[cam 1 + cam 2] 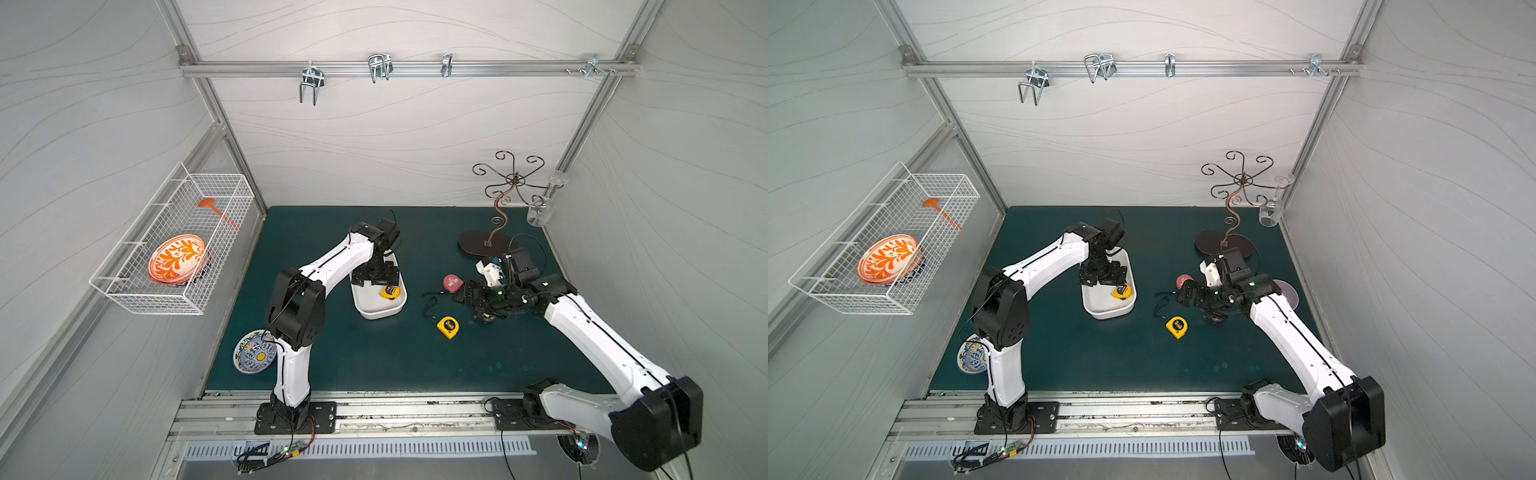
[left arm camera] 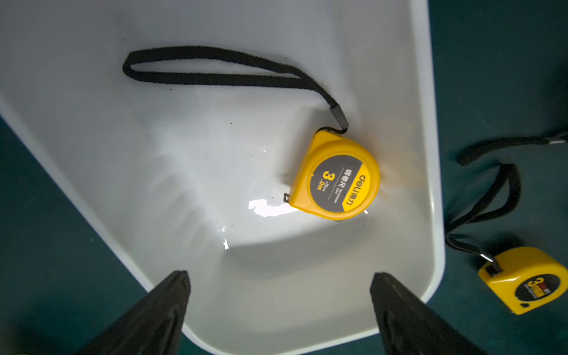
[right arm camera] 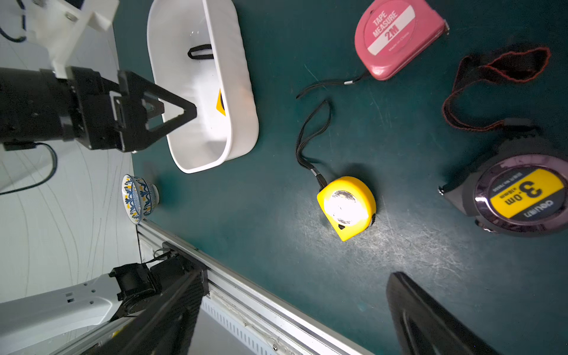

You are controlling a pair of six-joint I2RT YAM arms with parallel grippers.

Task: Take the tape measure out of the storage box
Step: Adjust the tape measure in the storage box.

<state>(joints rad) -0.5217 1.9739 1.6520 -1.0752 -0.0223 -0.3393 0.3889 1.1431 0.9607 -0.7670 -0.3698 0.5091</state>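
The left gripper (image 2: 279,275) hung with jaws spread wide and empty above the storage box (image 2: 430,123). Its wrist bent straight down from an arm raised at the elbow and reaching out over the mat (image 1: 374,357). The tape measure (image 2: 336,176), yellow, lay flat on the box floor against one long wall. Only the wrist views showed its black strap (image 2: 215,66) looped along the floor; in both top views the gripper hid it. The right gripper (image 3: 296,275), jaws likewise parted and holding nothing, pointed low across the mat from an outstretched arm. Its wrist view showed a second yellow tape measure (image 3: 347,207), a pink tape measure (image 3: 396,40) and a dark tape measure (image 3: 519,193), the last mostly covered by the arm from above.
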